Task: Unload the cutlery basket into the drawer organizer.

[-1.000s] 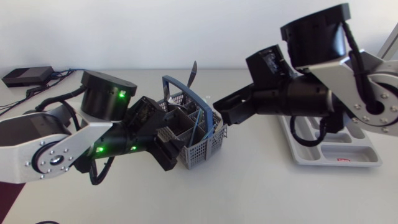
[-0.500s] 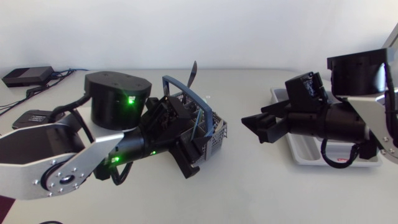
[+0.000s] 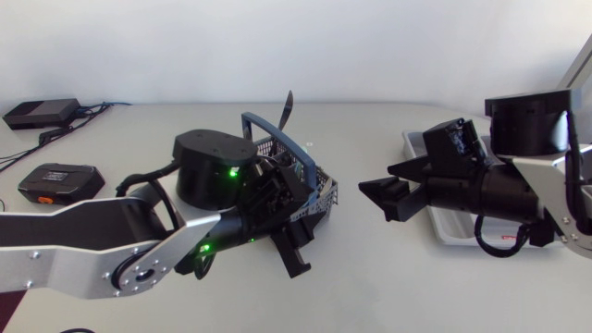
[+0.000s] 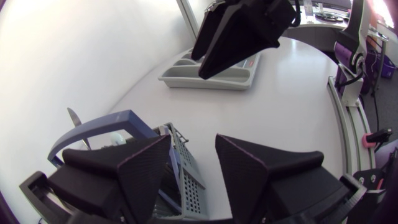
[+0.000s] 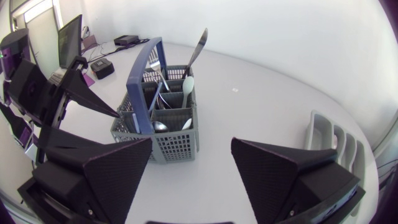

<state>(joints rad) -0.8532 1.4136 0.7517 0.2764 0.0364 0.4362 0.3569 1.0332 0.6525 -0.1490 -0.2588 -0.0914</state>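
Tabletop (image 3: 388,287) aside, the biggest things I see are the arms. The left arm (image 3: 92,250) crowds the near side of the cutlery basket (image 5: 165,134), and the right arm (image 3: 527,185) hangs well off to the basket's right, above the drawer organizer (image 4: 211,73). The left gripper (image 4: 193,146) sits at the basket's rim with its fingers apart and nothing between them. The right gripper (image 5: 191,146) faces the basket, spread wide and empty. A knife (image 5: 199,46) and a white spoon (image 5: 186,84) stand among the cutlery in the basket, so I'd say unloading has barely begun. Next, a gripper needs to drop over one upright handle and close on it, and the knife looks the easiest. A small red label (image 3: 504,239) on the organizer is too small to read.
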